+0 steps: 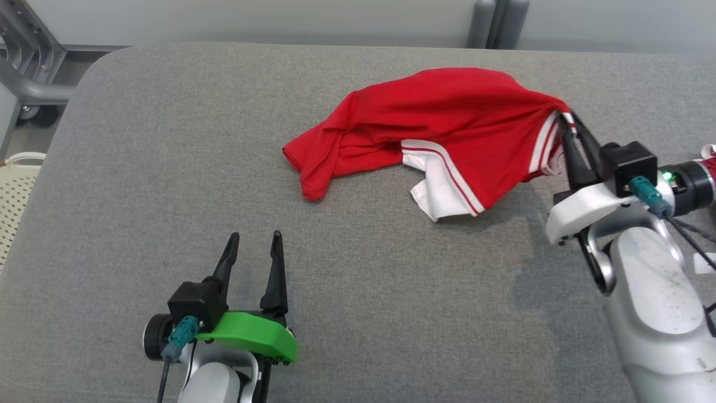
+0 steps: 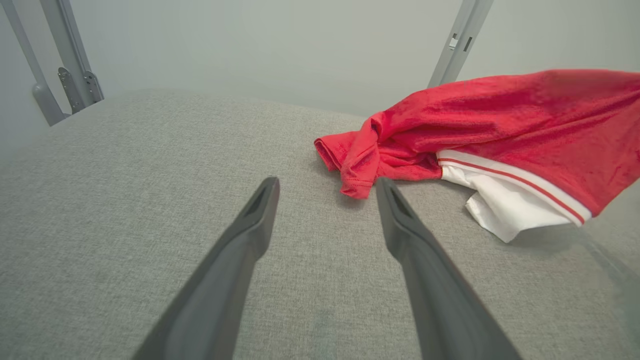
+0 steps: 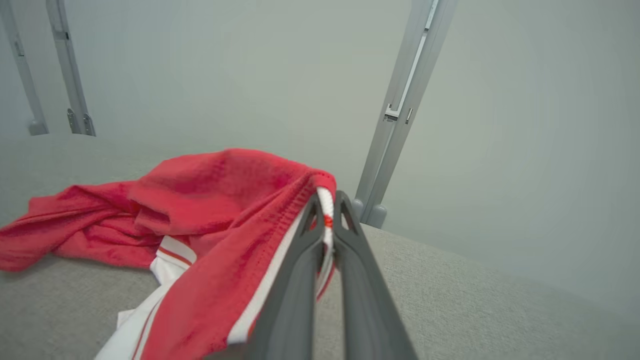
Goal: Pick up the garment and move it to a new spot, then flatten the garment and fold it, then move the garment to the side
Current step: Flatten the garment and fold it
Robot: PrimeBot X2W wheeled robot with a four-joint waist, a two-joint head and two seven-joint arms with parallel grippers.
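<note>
The garment (image 1: 442,120) is red with white panels and striped trim, bunched up on the grey table (image 1: 168,168). Its right end is lifted off the surface, while its left part (image 2: 370,155) rests on the table. My right gripper (image 1: 568,120) is shut on the garment's white-and-red edge (image 3: 326,210); the fingers (image 3: 350,260) pinch the trim between them. My left gripper (image 1: 254,240) stands open over bare table at the lower left, a short way in front of the garment's left end. Its fingers (image 2: 250,235) hold nothing.
A pale perforated basket (image 1: 17,190) stands beside the table's left edge. Grey metal frame legs (image 1: 33,73) rise at the far left, and an upright post (image 1: 495,22) stands behind the table. A red-and-white object (image 1: 707,159) peeks in at the right edge.
</note>
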